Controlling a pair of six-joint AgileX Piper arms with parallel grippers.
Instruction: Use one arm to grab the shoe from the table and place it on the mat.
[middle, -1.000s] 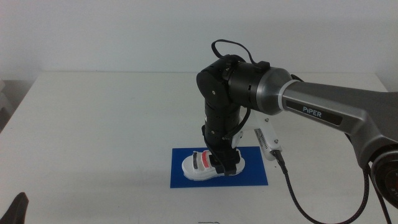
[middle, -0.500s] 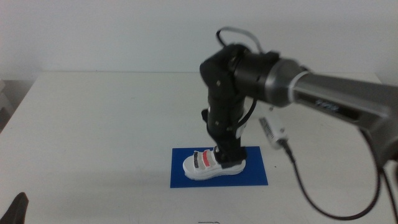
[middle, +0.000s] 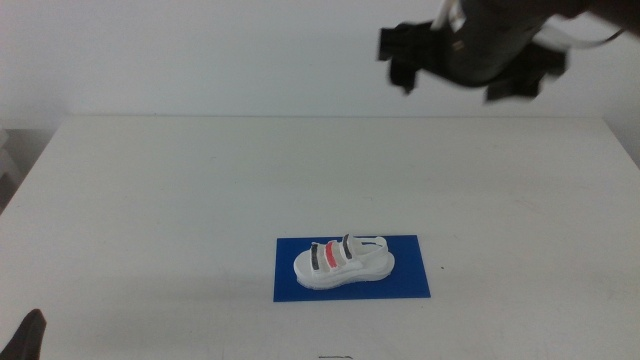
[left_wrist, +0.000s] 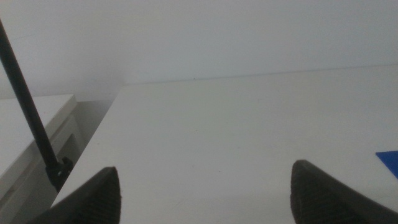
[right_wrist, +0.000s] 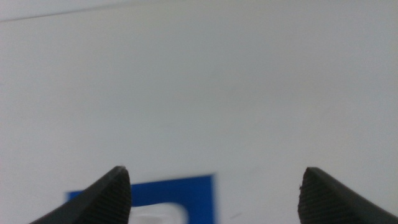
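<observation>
My left gripper (left_wrist: 205, 190) waits at the table's (middle: 150, 200) 7 o'clock corner, jaws spread. The shoe (middle: 342, 261) lies on the mat (middle: 410, 280), toe toward 9 o'clock. My right gripper (right_wrist: 214, 193), released, hangs high at 1 o'clock.

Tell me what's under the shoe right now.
The shoe rests on the blue mat, which lies flat on the white table. The mat's middle is hidden beneath the sole. The right gripper is open, high above; the left gripper waits apart.
</observation>
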